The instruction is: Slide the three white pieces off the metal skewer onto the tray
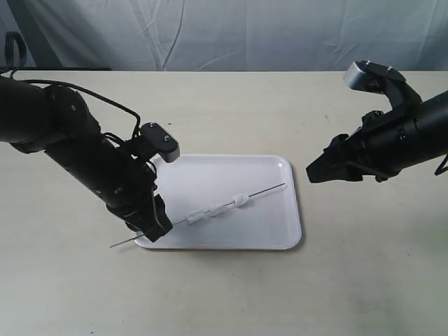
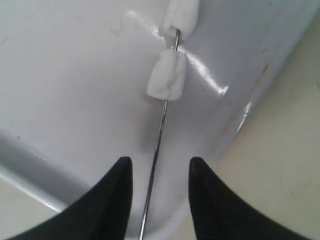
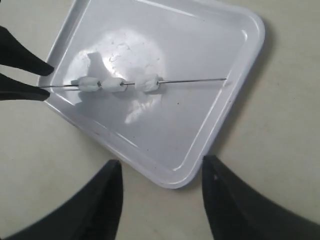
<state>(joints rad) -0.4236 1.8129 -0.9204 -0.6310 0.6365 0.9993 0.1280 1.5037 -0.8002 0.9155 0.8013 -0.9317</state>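
The thin metal skewer (image 1: 266,190) lies slanted across the white tray (image 1: 231,171), its near end sticking out over the front left corner. Three white pieces (image 1: 218,208) are threaded along its middle, close together. My left gripper (image 1: 155,227) stands open at that corner. In the left wrist view the skewer (image 2: 156,150) runs between the two spread fingers without touching them, and the closest white piece (image 2: 167,78) lies just ahead. My right gripper (image 1: 311,173) hovers open off the tray's right side, with nothing in it. The right wrist view shows the pieces (image 3: 117,85) on the skewer (image 3: 195,80).
The tray sits on a plain beige table (image 1: 231,294) with a grey cloth backdrop (image 1: 224,28) behind. The left arm's black fingers (image 3: 22,62) show at the edge of the right wrist view. The tray's rounded corner (image 3: 175,180) lies between the right fingers.
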